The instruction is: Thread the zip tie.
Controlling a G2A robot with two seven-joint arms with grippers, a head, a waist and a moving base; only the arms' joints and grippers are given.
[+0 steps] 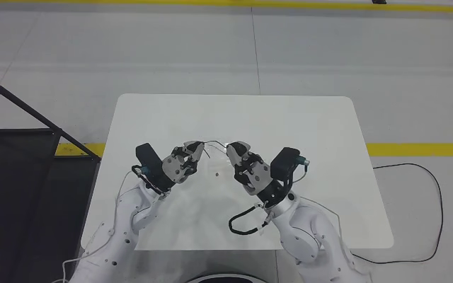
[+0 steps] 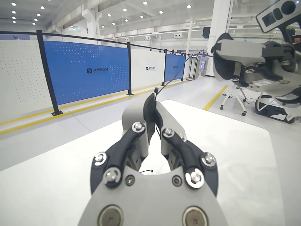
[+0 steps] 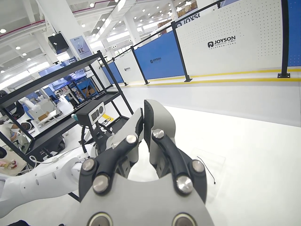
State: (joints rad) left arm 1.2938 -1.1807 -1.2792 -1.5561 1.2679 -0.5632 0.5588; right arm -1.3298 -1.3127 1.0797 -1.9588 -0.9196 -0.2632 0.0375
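Above the table (image 1: 318, 127) middle, 2 grippers hold 1 zip tie (image 1: 214, 144) between them.
Left gripper (image 2: 154, 99) jaws are clamped on the tie's head, and right gripper (image 3: 143, 110) jaws are pressed together at its tail. The right wrist view adds a second tie (image 3: 207, 170) lying flat on the table. Both grippers are well apart from every edge.

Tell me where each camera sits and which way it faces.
Top view: above the arms, looking down at the white table; both arms show.
Left wrist view: behind the left hand, facing across the table toward the right hand.
Right wrist view: behind the right hand, facing over the table; the left arm shows.
Shared: top and left wrist views both show the zip tie between the hands.
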